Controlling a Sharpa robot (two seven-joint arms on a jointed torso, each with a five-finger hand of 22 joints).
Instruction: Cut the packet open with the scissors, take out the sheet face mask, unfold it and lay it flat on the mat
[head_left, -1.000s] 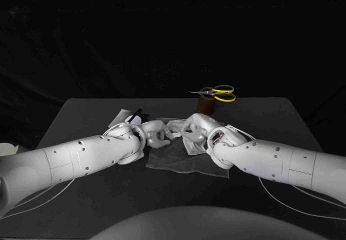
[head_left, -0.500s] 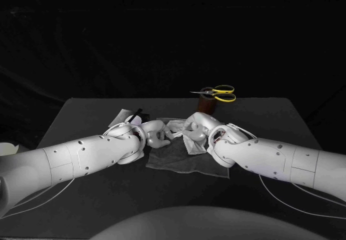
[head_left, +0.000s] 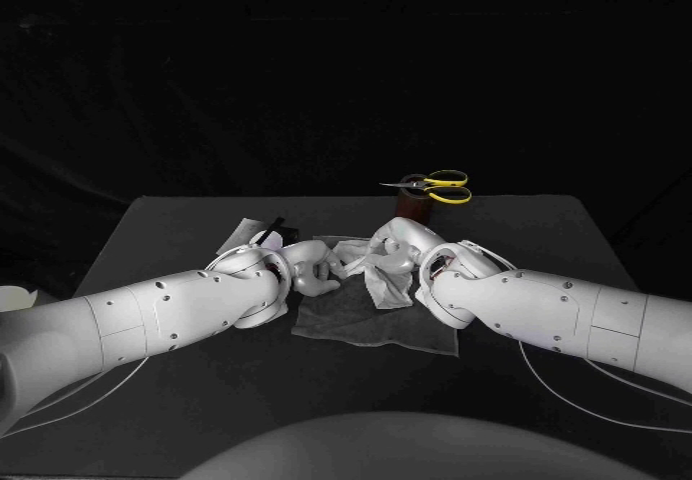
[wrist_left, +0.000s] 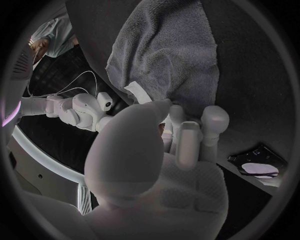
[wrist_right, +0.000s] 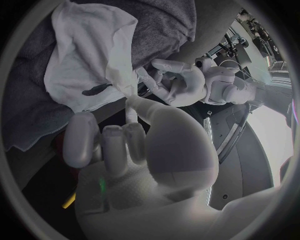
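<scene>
The white sheet mask (head_left: 381, 284) hangs crumpled between my two hands over the grey mat (head_left: 358, 326). My left hand (head_left: 309, 268) pinches one edge of it; a white strip of the mask (wrist_left: 139, 93) rises past its thumb. My right hand (head_left: 398, 250) grips the other side, and most of the mask (wrist_right: 87, 55) droops onto the mat (wrist_right: 156, 20) below it. The two hands almost touch. The opened packet (head_left: 248, 232) lies on the table behind my left hand. The yellow-handled scissors (head_left: 437, 186) rest on top of a brown holder (head_left: 414, 212) behind my right hand.
The black table (head_left: 577, 240) extends to both sides of the mat. In the left wrist view, the packet (wrist_left: 257, 163) lies on the dark table beside the mat (wrist_left: 169, 55).
My right hand has risen slightly and drawn back, pulling its side of the mask up. The left hand has stayed in place.
</scene>
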